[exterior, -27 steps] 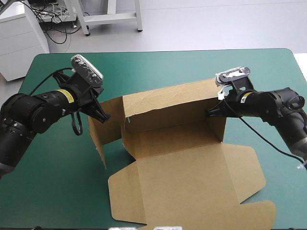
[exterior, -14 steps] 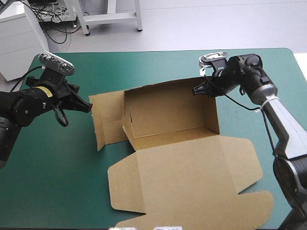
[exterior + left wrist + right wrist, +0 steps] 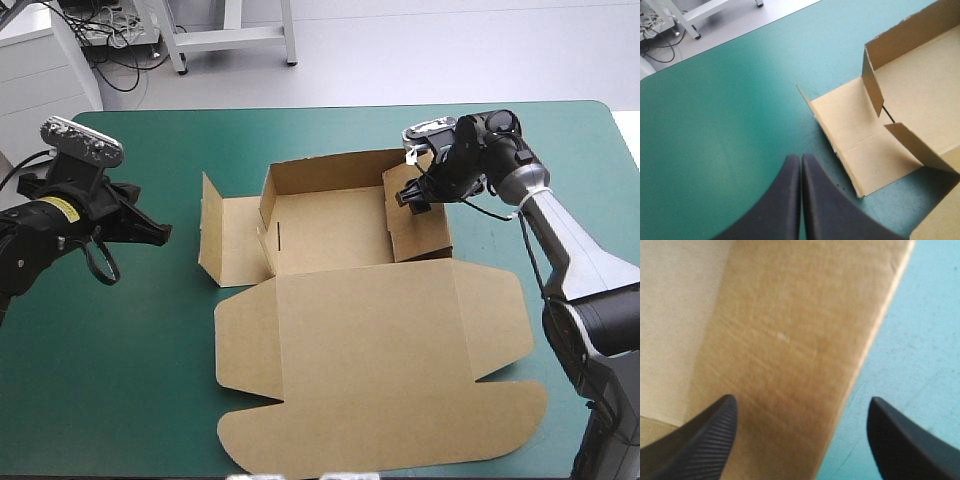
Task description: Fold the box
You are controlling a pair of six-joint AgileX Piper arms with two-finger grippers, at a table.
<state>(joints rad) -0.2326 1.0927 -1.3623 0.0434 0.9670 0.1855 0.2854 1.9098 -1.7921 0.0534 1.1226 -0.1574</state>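
The brown box lies mid-table as an open tray, its back wall upright and its lid flat toward the near edge. A left flap lies spread outward with its end turned up. My left gripper is shut and empty, well left of that flap; its wrist view shows the flap ahead of the gripper. My right gripper hovers over the leaning right wall. It is open, with board beneath one finger and the table beneath the other.
Teal-green cover shows to the left of the box and in a strip behind it up to the far edge. The lid's front flaps reach close to the table's near edge.
My right gripper has opened and let go of the right wall, which now leans inward. The box has dropped flatter. My left arm has drawn back to the left, away from the flap.
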